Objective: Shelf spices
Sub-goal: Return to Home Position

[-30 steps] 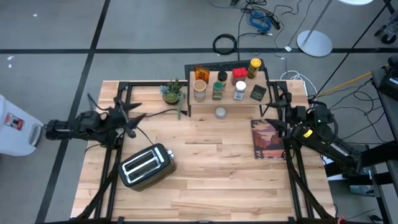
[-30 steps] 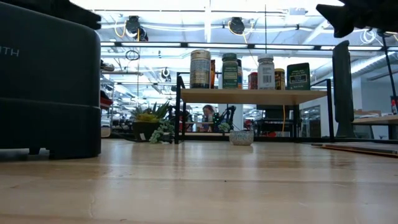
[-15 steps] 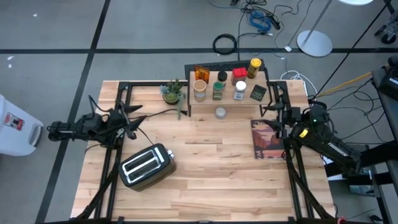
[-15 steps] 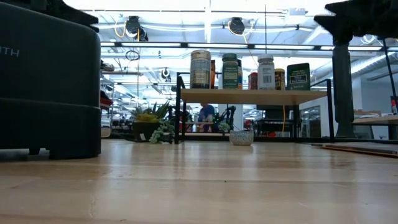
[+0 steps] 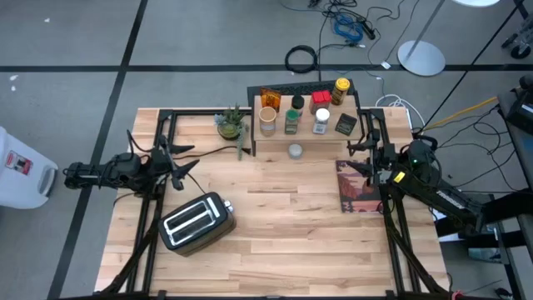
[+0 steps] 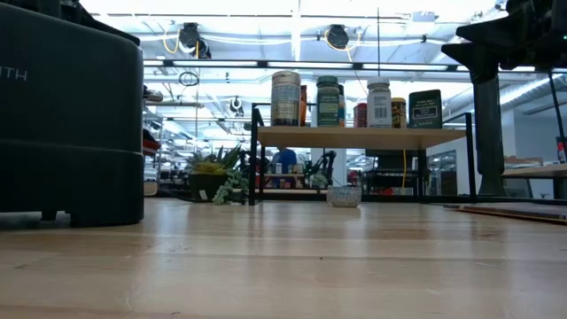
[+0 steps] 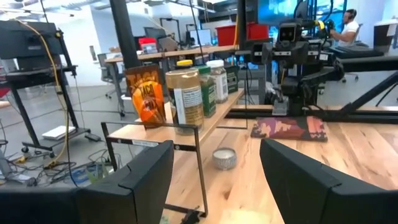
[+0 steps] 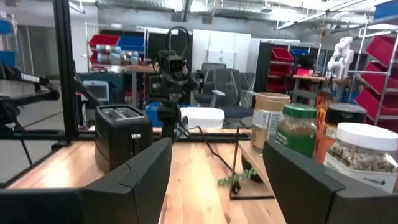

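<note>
Near the worktop's front-left corner, the toaster [image 5: 196,222] is sitting clear of both arms. Midway back, the left gripper [image 5: 181,160] is hanging toward the left edge and the right gripper [image 5: 360,155] toward the right edge. Each has its fingers spread apart and is holding nothing. At the far edge, the spices [image 5: 292,122] are standing upright on the shelf [image 6: 354,136]. Homing well probably means folding each arm back smoothly, away from the shelf's legs.

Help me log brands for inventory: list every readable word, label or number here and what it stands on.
"TH": end of a word cut off at the picture's edge, on the dark side of the toaster.
Spice jars on the shelf: labels too small or blurred to read.
Orange packet on the shelf: large dark lettering, too blurred to read.
</note>
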You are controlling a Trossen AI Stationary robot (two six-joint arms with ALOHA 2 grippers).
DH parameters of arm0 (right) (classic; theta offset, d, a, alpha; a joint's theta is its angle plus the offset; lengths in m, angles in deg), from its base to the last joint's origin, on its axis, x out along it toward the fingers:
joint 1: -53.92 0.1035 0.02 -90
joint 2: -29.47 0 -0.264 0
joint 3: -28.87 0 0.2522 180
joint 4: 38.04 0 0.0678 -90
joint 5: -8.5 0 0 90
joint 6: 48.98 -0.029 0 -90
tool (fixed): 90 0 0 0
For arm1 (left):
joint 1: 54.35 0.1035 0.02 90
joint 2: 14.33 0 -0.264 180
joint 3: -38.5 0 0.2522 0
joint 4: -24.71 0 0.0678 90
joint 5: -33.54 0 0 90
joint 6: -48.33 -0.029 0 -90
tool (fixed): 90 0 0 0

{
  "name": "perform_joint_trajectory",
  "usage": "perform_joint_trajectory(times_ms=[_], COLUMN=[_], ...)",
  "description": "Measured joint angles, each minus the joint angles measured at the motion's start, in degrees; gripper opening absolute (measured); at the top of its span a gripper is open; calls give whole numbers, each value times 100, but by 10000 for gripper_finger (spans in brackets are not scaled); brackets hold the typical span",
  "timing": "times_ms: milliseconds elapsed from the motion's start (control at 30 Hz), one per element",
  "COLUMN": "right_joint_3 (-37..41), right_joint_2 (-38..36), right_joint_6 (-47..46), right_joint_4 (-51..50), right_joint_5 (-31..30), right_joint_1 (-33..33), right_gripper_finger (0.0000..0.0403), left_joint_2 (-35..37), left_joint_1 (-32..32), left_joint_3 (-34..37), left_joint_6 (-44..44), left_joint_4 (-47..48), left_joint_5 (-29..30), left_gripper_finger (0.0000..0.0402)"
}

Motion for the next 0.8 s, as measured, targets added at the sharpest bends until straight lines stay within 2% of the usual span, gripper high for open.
perform_joint_trajectory(times_ms=[167,433,567,800], right_joint_3=[3,473,840,888], right_joint_2=[5,7,11,10], right_joint_6=[251,674,903,520], right_joint_4=[-11,81,604,1046], right_joint_5=[-13,-112,-562,-571], right_joint_1=[-2,0,-4,-2], right_gripper_finger=[240,240,240,240], left_joint_2=[2,2,2,3], left_joint_1=[0,0,0,0], left_joint_3=[0,0,0,0], left_joint_6=[56,1173,1090,1051], left_joint_4=[119,727,702,673], left_joint_5=[-18,260,446,712], left_gripper_finger=[249,249,249,249])
